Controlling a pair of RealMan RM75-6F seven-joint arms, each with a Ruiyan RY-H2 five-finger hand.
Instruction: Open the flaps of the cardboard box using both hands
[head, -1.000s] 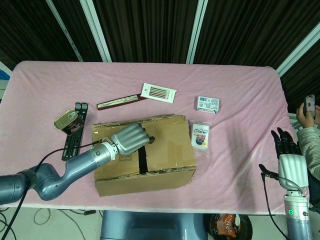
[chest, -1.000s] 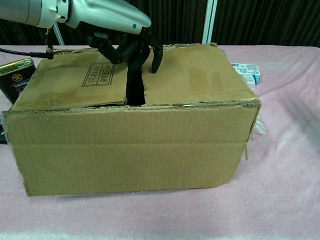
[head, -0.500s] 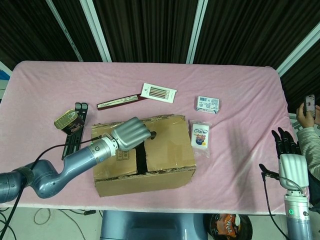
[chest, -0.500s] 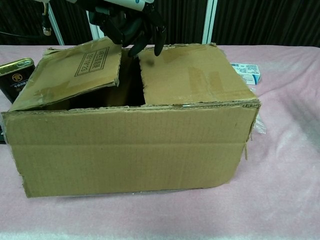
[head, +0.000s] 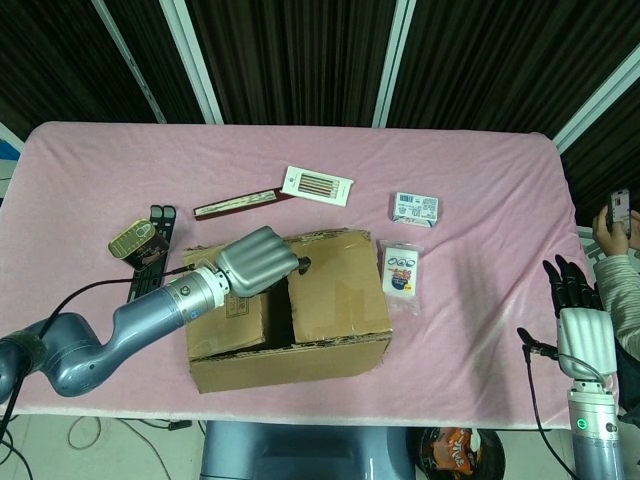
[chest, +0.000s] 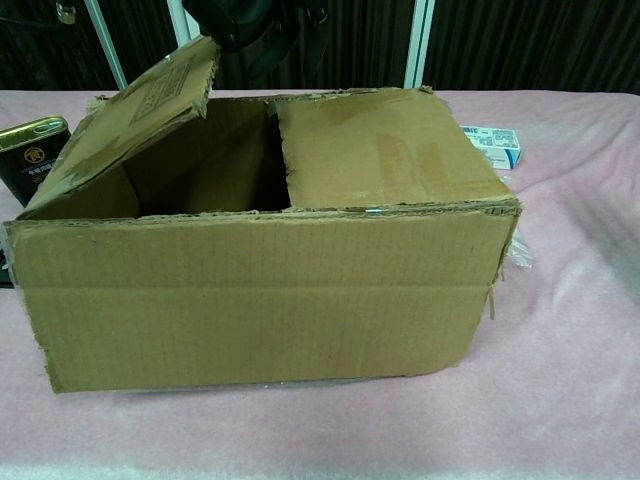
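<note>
The cardboard box (head: 300, 330) lies near the table's front edge, and it fills the chest view (chest: 270, 290). Its left flap (chest: 140, 110) is tilted up and shows the dark inside. Its right flap (chest: 385, 150) still lies flat. My left hand (head: 258, 262) curls over the left flap's inner edge and holds it up. In the chest view only the dark fingers (chest: 250, 25) of that hand show, at the top edge. My right hand (head: 574, 300) stays far off at the table's right end, fingers straight and apart, holding nothing.
Left of the box lie a gold tin (head: 137, 241) and a black strip (head: 148, 272). Behind it are a brown stick pack (head: 240, 203), a white box (head: 316, 185) and a small carton (head: 415, 208). A packet (head: 400, 270) lies by the box's right side. A person (head: 615, 250) stands at the right edge.
My left hand has risen, swinging the left flap from flat to steeply tilted. The right hand has not moved.
</note>
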